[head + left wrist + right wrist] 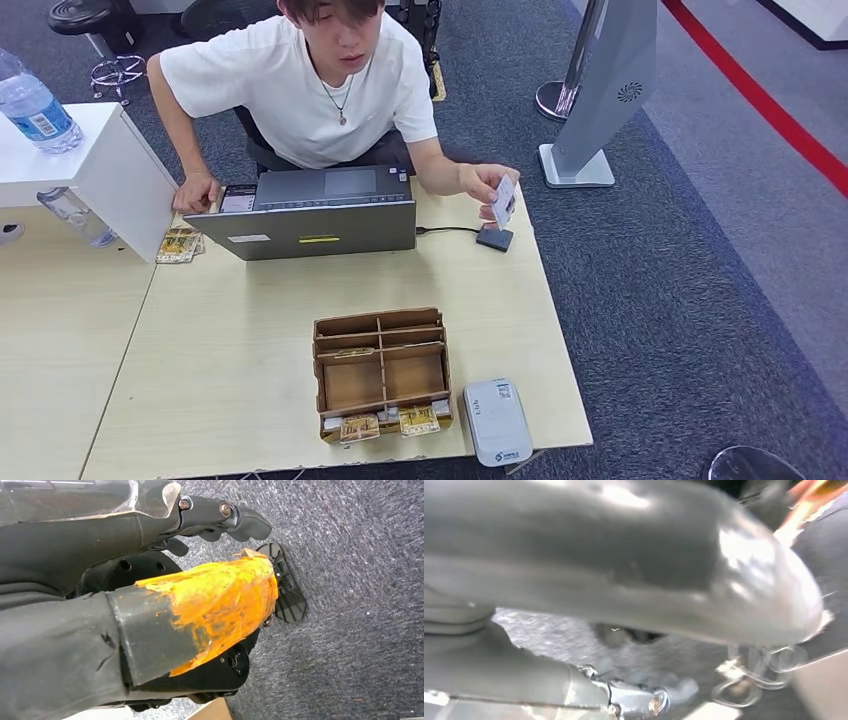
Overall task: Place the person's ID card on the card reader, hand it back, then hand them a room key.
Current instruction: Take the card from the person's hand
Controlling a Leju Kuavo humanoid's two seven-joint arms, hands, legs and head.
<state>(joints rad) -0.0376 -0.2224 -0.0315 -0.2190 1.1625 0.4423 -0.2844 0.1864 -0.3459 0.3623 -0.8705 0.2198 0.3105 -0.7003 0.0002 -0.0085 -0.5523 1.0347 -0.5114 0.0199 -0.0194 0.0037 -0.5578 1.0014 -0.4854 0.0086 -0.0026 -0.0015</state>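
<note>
One ID card [504,201], held out by the person's hand [484,184] at two o'clock over the worktop [250,330], should be grasped by its free edge; the left robot hand is empty, the right one's state cannot be told.

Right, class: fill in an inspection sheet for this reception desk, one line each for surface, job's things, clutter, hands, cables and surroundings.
Surface: light wooden table, a white box at its left.
Job's things: ID card held up by the person's hand; white card reader at the near right edge; cardboard organiser with cards in its front slots.
Clutter: laptop, water bottle, cards beside the white box.
Hands: left hand hangs over carpet, holding nothing; right hand blurred, state unclear.
Cables: black cable from laptop to a small black device.
Surroundings: grey carpet, red line, grey stand.
</note>
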